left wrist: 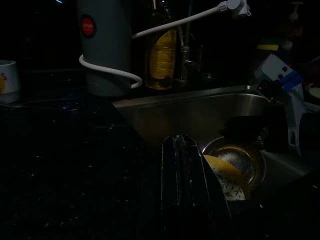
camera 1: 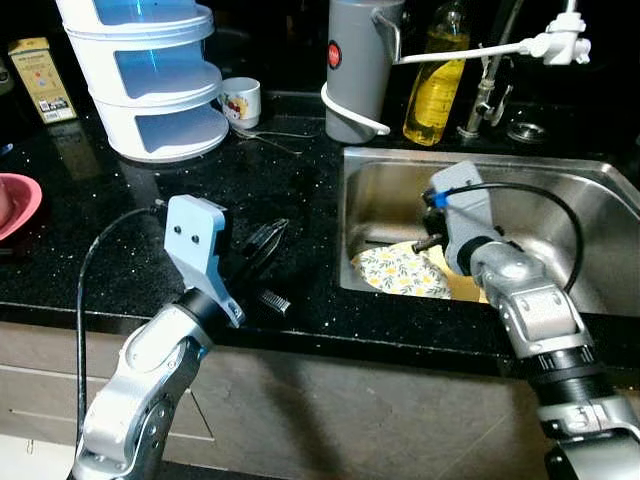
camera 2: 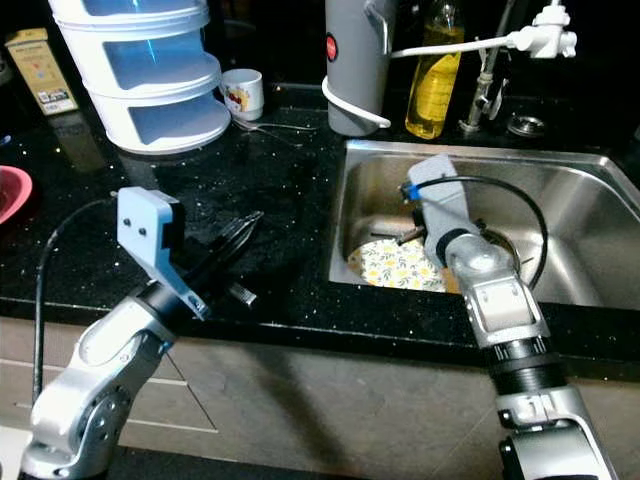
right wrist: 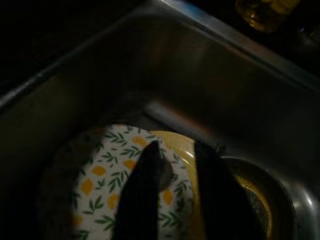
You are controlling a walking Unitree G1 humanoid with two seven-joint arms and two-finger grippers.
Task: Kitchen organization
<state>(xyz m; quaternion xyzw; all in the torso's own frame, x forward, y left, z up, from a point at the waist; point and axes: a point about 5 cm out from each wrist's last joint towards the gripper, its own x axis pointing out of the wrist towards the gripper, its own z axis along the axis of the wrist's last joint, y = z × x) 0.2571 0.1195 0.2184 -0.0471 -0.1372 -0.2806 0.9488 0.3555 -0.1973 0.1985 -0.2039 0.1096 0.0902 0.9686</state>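
Sink [camera 1: 590,180]: patterned plate [right wrist: 100,195] directly under right claw [right wrist: 175,200], fingers parted, a spoon between them; left claw [left wrist: 185,190] closed.

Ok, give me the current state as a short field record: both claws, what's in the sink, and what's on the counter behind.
left claw: shut, empty, low over the black counter left of the sink
right claw: open, inside the sink, fingers just above the plate
plate: white with yellow and green leaf print, lying in the sink
under plate: yellow dish, edge showing
counter, back: grey jug, oil bottle, mug, stacked white containers
counter, left edge: pink bowl
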